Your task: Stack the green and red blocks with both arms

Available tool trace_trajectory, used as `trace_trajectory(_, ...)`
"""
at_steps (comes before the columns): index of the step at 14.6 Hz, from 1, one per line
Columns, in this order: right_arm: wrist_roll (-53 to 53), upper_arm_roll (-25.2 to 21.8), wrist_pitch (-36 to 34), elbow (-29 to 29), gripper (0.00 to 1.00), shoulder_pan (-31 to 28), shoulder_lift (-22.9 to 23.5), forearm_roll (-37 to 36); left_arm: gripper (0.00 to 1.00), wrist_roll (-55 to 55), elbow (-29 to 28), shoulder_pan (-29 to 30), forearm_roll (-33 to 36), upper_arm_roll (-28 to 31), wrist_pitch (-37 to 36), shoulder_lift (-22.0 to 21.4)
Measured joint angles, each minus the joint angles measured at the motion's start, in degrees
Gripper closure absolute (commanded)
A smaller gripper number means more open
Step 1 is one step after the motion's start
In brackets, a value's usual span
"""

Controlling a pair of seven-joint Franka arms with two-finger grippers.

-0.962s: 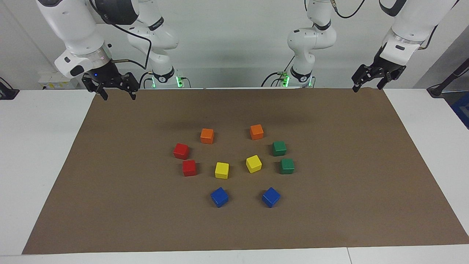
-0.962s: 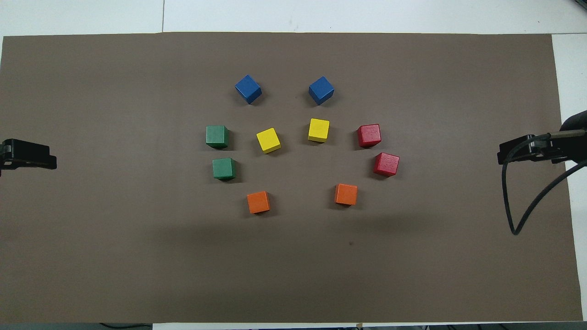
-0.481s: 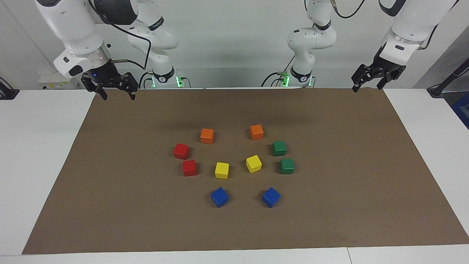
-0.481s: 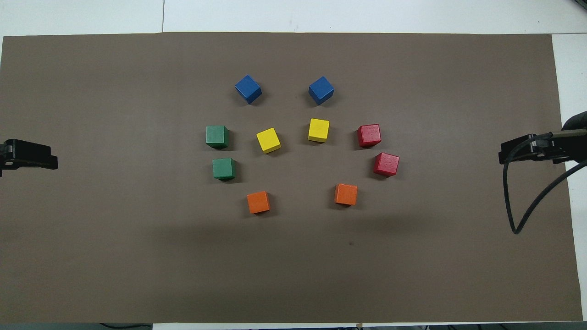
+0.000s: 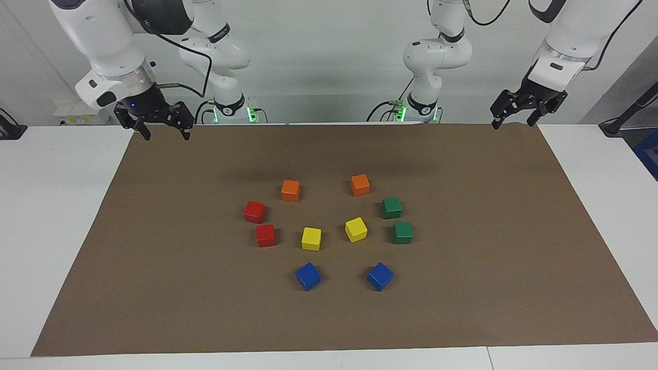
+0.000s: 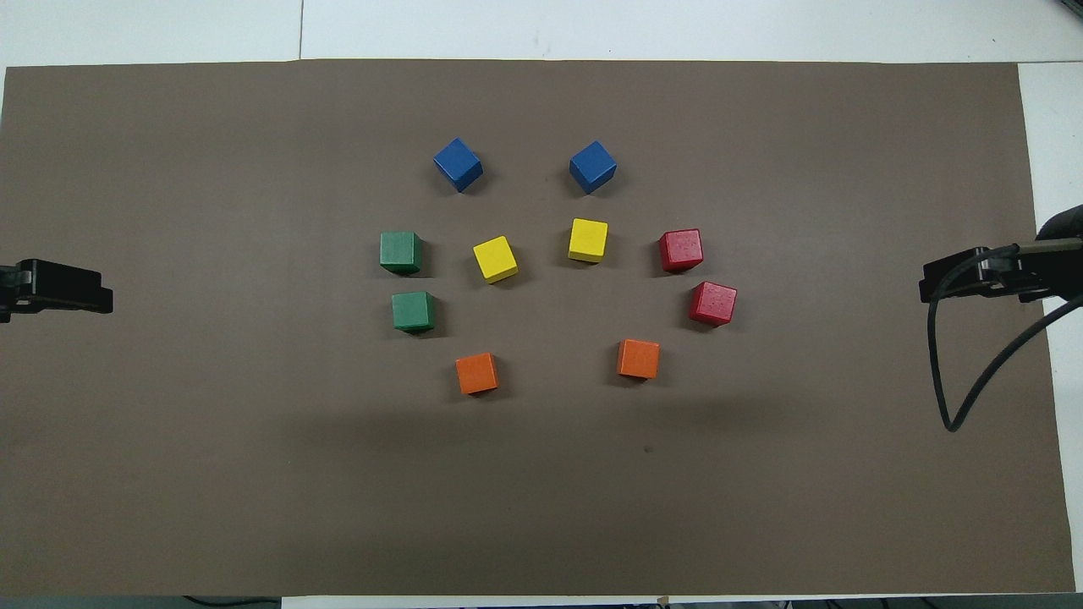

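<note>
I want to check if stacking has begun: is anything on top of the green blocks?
No. Both green blocks sit apart on the brown mat, their top faces bare in both views. What is under them is covered.

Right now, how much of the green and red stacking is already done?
Nothing is stacked yet. Both green blocks and both red blocks lie singly on the mat. The left hand and right hand hang open and empty. All stacking remains.
</note>
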Motion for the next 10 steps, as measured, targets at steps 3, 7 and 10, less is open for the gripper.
trace_trajectory(3,2.51,0.59,0.09,-0.14,0.00,0.13,0.00,0.02,0.00,0.03,-2.57,-1.54,-0.01,-0.56,3.23,-0.14)
trace_trajectory(7,3.40,0.93,0.44,-0.62,0.00,0.94,-0.01,0.03,0.00,-0.81,-7.49,-5.16,-0.05,-0.92,9.00,0.12)
trace_trajectory(10,4.88,1.00,1.70,-1.34,0.00,1.49,-0.01,0.10,0.00,-4.48,-10.72,-9.11,-0.12,-1.01,14.67,1.70)
